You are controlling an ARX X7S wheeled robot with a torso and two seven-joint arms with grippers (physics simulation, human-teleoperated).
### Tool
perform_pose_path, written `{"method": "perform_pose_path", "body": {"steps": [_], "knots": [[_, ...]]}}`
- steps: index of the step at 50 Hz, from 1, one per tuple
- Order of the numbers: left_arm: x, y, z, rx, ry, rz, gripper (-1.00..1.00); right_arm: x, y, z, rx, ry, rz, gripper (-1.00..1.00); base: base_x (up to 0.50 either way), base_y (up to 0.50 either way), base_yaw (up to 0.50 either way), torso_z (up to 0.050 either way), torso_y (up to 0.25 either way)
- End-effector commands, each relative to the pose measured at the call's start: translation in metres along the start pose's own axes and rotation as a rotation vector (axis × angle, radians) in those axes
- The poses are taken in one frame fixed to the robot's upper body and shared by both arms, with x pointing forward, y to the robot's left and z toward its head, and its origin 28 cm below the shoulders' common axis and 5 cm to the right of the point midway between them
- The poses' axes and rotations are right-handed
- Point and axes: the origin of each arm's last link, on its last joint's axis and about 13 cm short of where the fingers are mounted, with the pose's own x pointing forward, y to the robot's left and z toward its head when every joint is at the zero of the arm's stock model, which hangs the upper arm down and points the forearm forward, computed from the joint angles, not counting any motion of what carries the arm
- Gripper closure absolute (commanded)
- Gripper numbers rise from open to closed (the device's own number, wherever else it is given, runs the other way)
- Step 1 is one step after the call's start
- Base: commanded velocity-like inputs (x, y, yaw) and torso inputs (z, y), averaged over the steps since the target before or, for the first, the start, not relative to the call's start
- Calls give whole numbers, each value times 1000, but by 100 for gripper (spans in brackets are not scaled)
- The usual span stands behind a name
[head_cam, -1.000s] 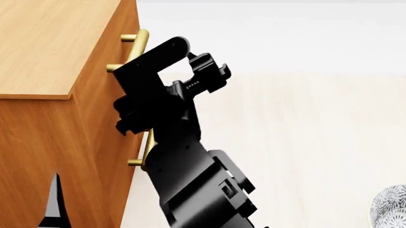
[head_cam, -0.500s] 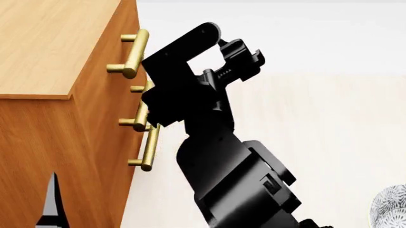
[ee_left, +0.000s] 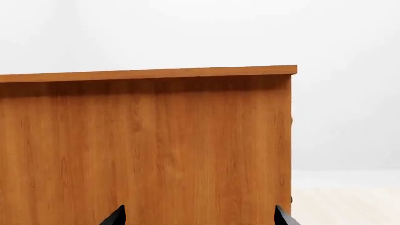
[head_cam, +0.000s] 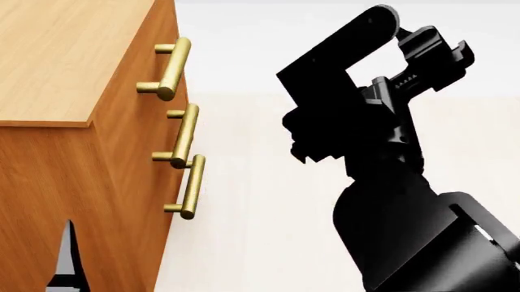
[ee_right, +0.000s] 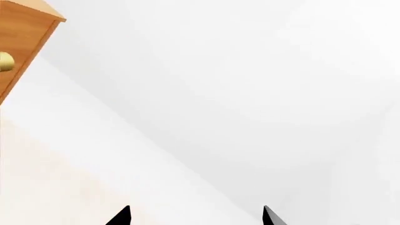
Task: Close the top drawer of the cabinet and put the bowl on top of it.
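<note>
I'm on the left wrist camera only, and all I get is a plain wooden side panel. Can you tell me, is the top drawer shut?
Observer: In the head view the top drawer shows no gap against the cabinet, so it looks shut.
Operator: Okay, where is the right gripper?
Observer: The right gripper is raised well off to the right of the cabinet front, touching no handle.
Operator: Is it carrying the bowl?
Observer: No. In the right wrist view its fingertips stand apart with nothing between them, and no view shows the bowl.
</note>
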Motion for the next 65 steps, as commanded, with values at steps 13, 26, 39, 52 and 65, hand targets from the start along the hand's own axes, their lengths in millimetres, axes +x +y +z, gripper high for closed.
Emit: {"method": "perform_pose_path", "body": {"steps": [13, 26, 39, 52, 65], "knots": [[-1, -3, -2, -11, -1, -11, -100, -62, -49, -47, -84, 162, -79, -100, 0, 0, 0, 0, 0], [-2, -2, -2, -15, -3, -6, -100, -95, -58, -67, -94, 222, -71, -100, 0, 0, 0, 0, 0], [-2, -2, -1, -12, -2, -5, -100, -114, -60, -86, -109, 293, -65, -100, 0, 0, 0, 0, 0], [-1, -3, -3, -12, 4, -9, -100, -130, -49, -118, -102, 378, -35, -100, 0, 0, 0, 0, 0], [-1, -3, -7, -10, 7, -9, -100, -139, -37, -140, -92, 433, -11, -100, 0, 0, 0, 0, 0]]}}
